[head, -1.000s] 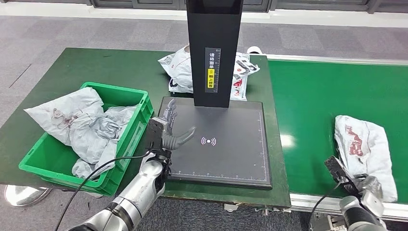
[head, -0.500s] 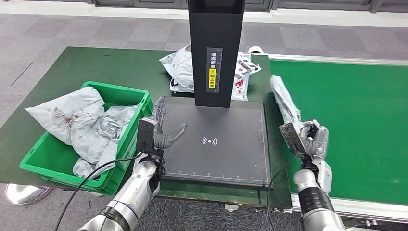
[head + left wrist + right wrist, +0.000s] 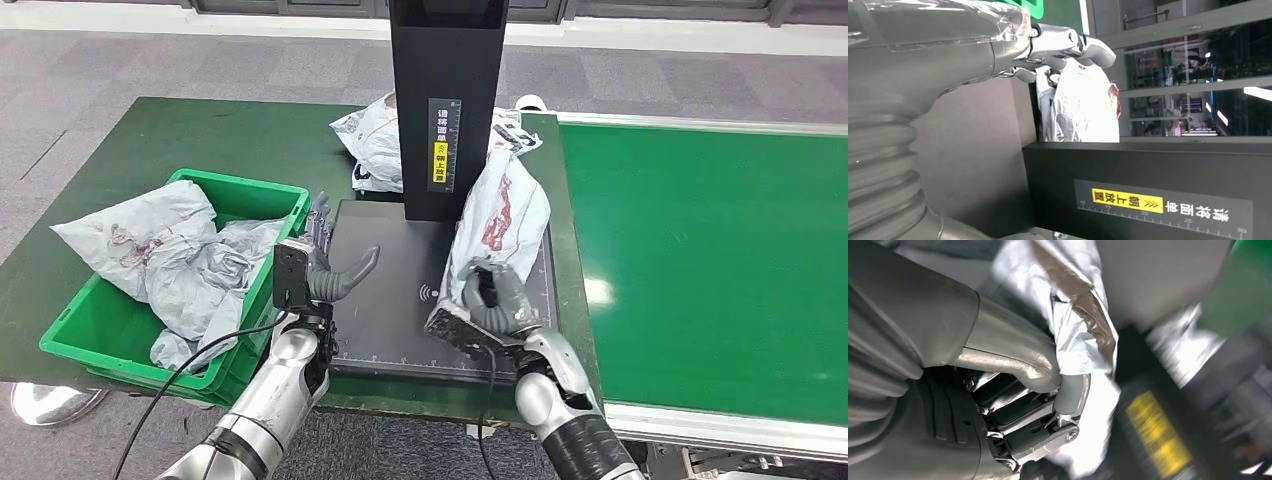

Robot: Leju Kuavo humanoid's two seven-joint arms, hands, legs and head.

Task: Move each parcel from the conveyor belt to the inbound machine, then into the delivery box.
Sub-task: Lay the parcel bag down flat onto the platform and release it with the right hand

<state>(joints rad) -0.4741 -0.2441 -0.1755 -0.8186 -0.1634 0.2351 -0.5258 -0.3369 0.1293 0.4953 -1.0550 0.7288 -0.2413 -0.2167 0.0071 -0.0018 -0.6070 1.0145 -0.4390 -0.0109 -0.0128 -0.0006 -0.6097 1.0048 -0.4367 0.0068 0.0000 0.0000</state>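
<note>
Moved since a second ago: your parcel (image 3: 497, 215) has left the conveyor belt (image 3: 700, 250) and now hangs over the right part of the scan plate (image 3: 400, 330), just beside the black column (image 3: 446, 100); the right hand came across with it.
Parcel: a white crumpled bag with red print, held up by its lower end and leaning toward the column. I cannot tell whether its bottom touches the plate.
Right hand (image 3: 490, 300): curled tight around the parcel's bunched plastic; the right wrist view shows the thumb (image 3: 1013, 367) clamped over the film.
Left hand (image 3: 325, 265): fingers spread, holding nothing, poised at the plate's left edge next to the green delivery box (image 3: 262, 195).
Step in hand: setting the parcel on the inbound machine, as I judge it.
How to do it well: lower it toward the plate's centre mark (image 3: 432, 293) so it lies flat and clear of the column, and let the film settle before you release.
Risk: loose plastic may catch on your fingers or drape off the plate's right edge.
Handover: keep the left hand open and low, ready to take it toward the box.
Surroundings: grey bags (image 3: 150, 250) already fill the box; more parcels (image 3: 372, 140) lie behind the column.
</note>
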